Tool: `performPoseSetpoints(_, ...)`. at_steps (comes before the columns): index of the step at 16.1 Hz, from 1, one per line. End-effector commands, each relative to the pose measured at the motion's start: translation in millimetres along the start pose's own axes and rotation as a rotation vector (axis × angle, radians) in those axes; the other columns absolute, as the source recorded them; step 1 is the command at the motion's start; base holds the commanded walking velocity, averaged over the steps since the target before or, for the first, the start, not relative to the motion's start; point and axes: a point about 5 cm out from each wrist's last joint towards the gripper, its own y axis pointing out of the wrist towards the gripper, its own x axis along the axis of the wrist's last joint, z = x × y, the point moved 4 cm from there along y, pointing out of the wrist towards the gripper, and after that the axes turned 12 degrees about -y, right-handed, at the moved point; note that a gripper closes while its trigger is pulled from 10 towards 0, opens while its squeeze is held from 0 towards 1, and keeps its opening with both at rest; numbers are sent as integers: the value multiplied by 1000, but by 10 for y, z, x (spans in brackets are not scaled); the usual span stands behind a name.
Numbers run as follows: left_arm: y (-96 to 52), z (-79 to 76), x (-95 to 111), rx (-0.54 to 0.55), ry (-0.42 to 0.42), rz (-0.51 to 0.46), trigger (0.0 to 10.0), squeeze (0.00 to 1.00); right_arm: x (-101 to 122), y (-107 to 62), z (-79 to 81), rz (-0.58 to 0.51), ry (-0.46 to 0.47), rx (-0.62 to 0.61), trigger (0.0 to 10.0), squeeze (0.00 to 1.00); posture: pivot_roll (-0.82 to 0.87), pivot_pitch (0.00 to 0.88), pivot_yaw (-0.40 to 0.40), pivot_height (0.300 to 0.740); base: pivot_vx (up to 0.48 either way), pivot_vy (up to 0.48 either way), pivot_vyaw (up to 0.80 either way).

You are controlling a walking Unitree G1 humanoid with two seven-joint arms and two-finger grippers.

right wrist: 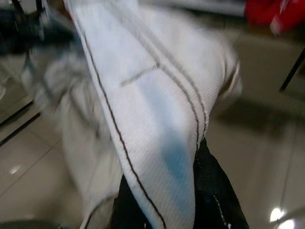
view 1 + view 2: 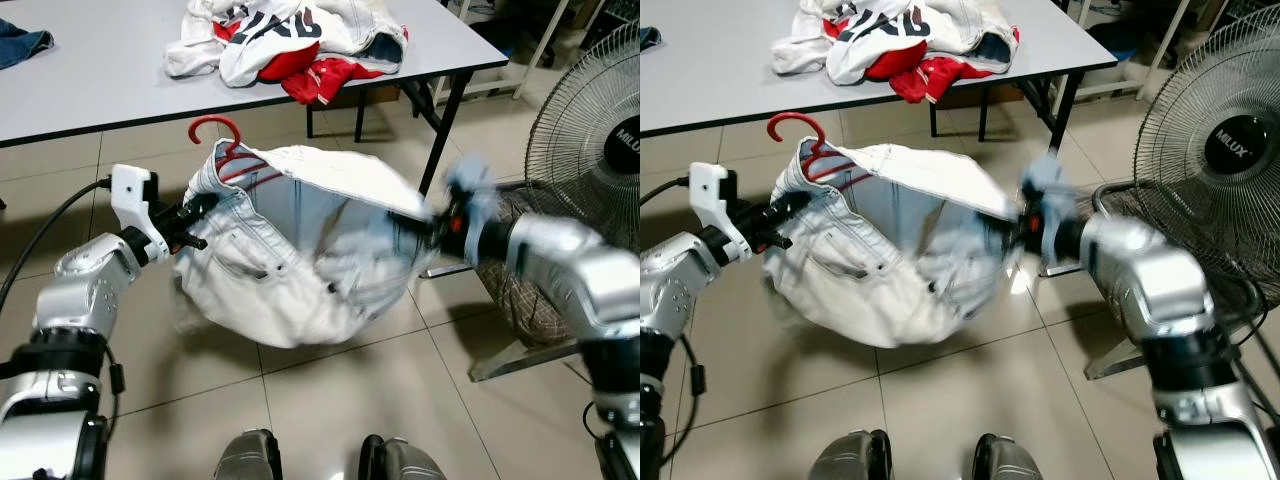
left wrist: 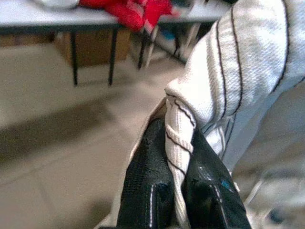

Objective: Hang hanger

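A white denim garment (image 2: 290, 255) hangs stretched between my two grippers above the tiled floor. A red hanger (image 2: 222, 140) sits inside its top opening, with the hook sticking up near the left end. My left gripper (image 2: 195, 215) is shut on the garment's left edge; in the left wrist view the black fingers (image 3: 147, 191) pinch a seam of the white fabric (image 3: 238, 71). My right gripper (image 2: 440, 225) is shut on the garment's right edge, blurred by motion. In the right wrist view the white cloth (image 1: 152, 109) drapes over its fingers (image 1: 214, 200).
A grey table (image 2: 100, 70) stands ahead with a pile of white and red clothes (image 2: 290, 40) on it. A standing fan (image 2: 590, 150) is close on the right, next to my right arm. My feet (image 2: 320, 460) show at the bottom on the tiles.
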Motion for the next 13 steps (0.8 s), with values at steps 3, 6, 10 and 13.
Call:
performPoseSetpoints(3, -82, 146, -261, 89, 161, 198, 0, 0, 351, -179, -250, -98, -58, -73, 0, 0, -94, 93, 38, 740, 0, 0, 0)
performPoseSetpoints(6, -168, 223, -476, 119, 280, 367, 0, 0, 446, -280, -466, -114, -68, -134, 0, 0, -93, 82, 36, 740, 0, 0, 0)
performPoseSetpoints(10, -291, 306, -661, 130, 426, 530, 0, 0, 468, -312, -540, -118, -64, -151, 0, 0, -91, 74, 37, 740, 0, 0, 0)
performPoseSetpoints(13, -385, 365, -791, 123, 584, 674, 0, 0, 467, -293, -534, -122, -58, -140, 0, 0, -91, 73, 38, 740, 0, 0, 0)
